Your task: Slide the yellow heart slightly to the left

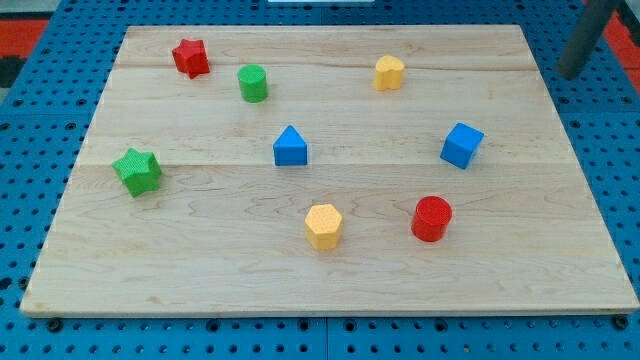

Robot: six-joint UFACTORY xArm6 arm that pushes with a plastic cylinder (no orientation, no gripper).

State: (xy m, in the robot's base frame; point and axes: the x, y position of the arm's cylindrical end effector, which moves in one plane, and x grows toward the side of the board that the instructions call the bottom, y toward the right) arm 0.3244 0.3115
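Wooden board point(330, 285), pale and grained, lies on a blue pegboard point(40, 60). My tip point(569, 73) is the end of a bare dark rod, holding nothing and touching no block, just off the board's right edge near the view's top.

The yellow heart point(389, 72) sits at upper centre-right, well apart from the tip. To its left the way is open as far as the green cylinder point(253, 83), then the red star point(190, 57). Blue cube point(461, 145), blue triangle point(290, 146), red cylinder point(432, 218), yellow hexagon point(323, 225) and green star point(137, 171) lie lower.
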